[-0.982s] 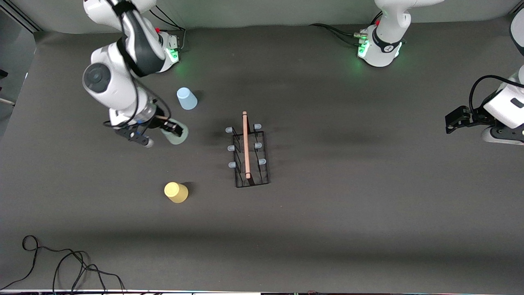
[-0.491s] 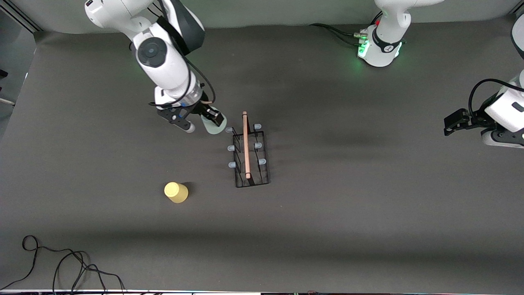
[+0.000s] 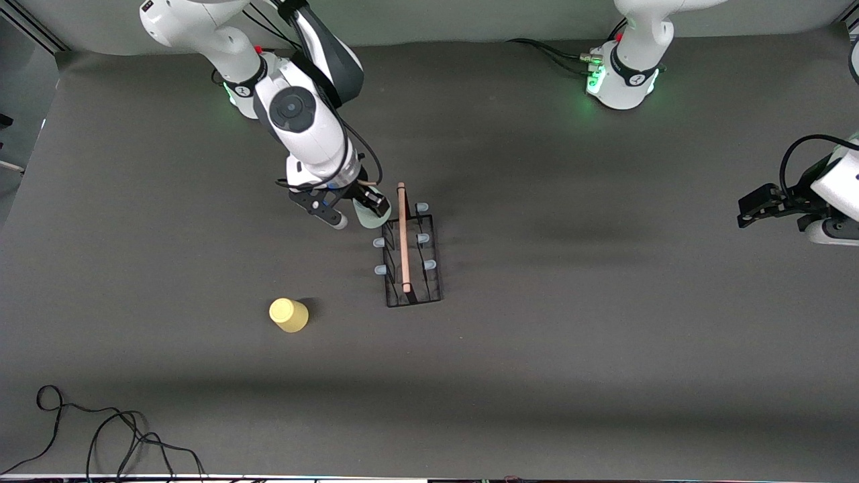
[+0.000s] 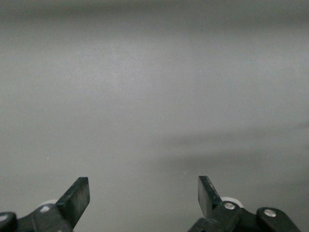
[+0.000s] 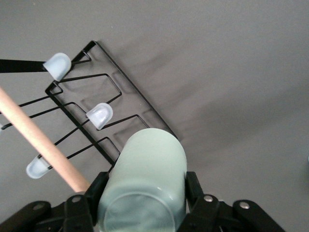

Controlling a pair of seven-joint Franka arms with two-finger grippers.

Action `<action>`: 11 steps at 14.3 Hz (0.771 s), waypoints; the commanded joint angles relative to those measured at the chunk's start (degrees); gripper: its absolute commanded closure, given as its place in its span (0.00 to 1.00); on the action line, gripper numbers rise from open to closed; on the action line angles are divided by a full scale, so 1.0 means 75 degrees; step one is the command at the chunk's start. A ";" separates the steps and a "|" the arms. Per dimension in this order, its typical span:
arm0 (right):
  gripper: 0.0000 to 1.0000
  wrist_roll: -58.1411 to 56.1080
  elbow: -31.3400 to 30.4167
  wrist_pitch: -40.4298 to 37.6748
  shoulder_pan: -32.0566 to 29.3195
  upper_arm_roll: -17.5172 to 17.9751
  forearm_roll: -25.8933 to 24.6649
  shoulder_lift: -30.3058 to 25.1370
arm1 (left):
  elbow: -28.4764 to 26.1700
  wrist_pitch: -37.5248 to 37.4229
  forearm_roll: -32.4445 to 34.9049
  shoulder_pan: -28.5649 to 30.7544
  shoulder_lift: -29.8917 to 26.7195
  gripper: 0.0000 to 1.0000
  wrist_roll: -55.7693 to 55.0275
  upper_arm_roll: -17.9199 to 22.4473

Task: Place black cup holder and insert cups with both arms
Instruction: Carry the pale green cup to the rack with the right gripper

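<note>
Black cup holder (image 3: 411, 253) standing on the grey worktop (image 3: 570, 322) at centre frame of the front view, wooden rod handle (image 3: 403, 236) running along its middle, pale-capped prongs (image 5: 100, 115) on both sides. Right tool (image 3: 359, 209) just left of the holder's top corner, hanging over that corner, clamped on the pale green cup (image 5: 145, 186). Yellow cup (image 3: 288, 314) upside down on the worktop at lower left of centre, well apart from the holder. Left tool (image 4: 144, 193) waiting at the right edge over bare worktop, fingers (image 4: 77, 197) spread apart, holding nothing.
</note>
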 commanded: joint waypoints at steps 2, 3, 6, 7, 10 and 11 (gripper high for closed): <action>0.18 0.0270 0.0235 0.0151 0.0171 -0.0085 -0.0011 0.0413 | 0.0088 0.0005 -0.0129 0.0036 0.0062 0.00 0.0114 -0.0013; 0.00 0.0281 0.0247 0.0197 0.0182 -0.0085 -0.0011 0.0424 | 0.0088 -0.0007 -0.0129 0.0036 0.0085 0.00 0.0114 -0.0013; 0.00 0.0235 0.0376 0.0128 0.0147 -0.0120 -0.0011 0.0296 | 0.0088 -0.0054 -0.0129 0.0036 0.0085 0.00 0.0114 -0.0013; 0.00 0.0235 0.0504 -0.0023 0.0124 -0.0132 -0.0011 0.0238 | 0.0088 -0.0054 -0.0129 0.0036 0.0085 0.00 0.0114 -0.0013; 0.00 -0.0231 0.1298 -0.1553 0.0089 -0.0587 -0.0035 0.0120 | 0.0088 -0.0077 -0.0152 0.0036 0.0085 0.00 0.0114 -0.0013; 0.00 -0.0779 0.1603 -0.2105 0.0089 -0.0821 -0.0035 0.0108 | 0.0088 -0.0089 -0.0152 0.0036 0.0085 0.00 0.0114 -0.0013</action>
